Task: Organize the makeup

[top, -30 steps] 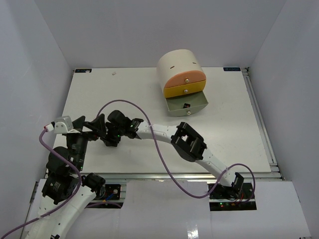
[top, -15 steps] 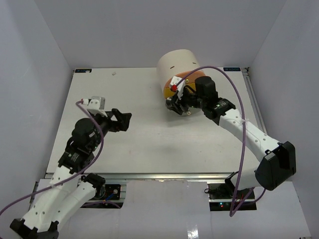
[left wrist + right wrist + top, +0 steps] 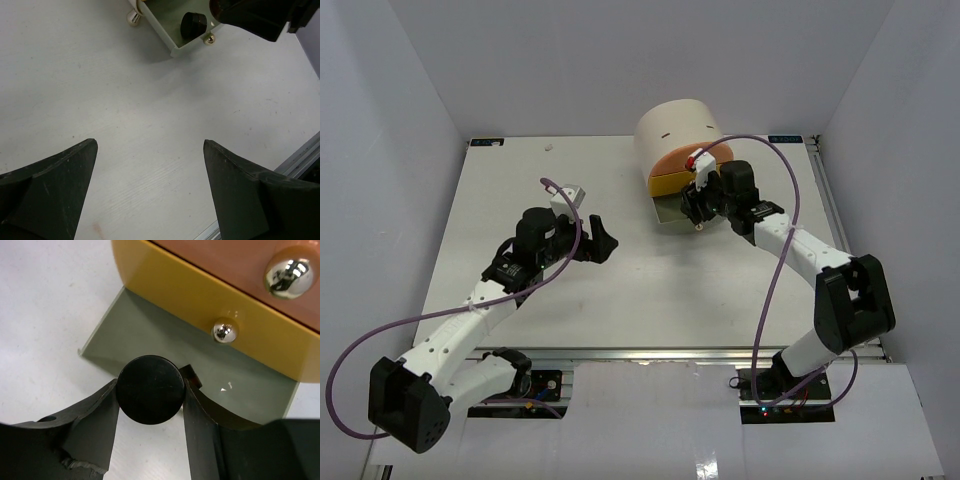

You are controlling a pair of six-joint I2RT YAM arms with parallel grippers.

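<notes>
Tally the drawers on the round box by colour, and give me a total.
Orange drawer: 1
Yellow drawer: 1
Grey-green drawer, pulled open: 1
Total: 3

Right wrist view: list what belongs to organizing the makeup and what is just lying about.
Job: black jar, held by the right gripper; open green drawer beneath it.
Not in play: yellow drawer; orange drawer.
</notes>
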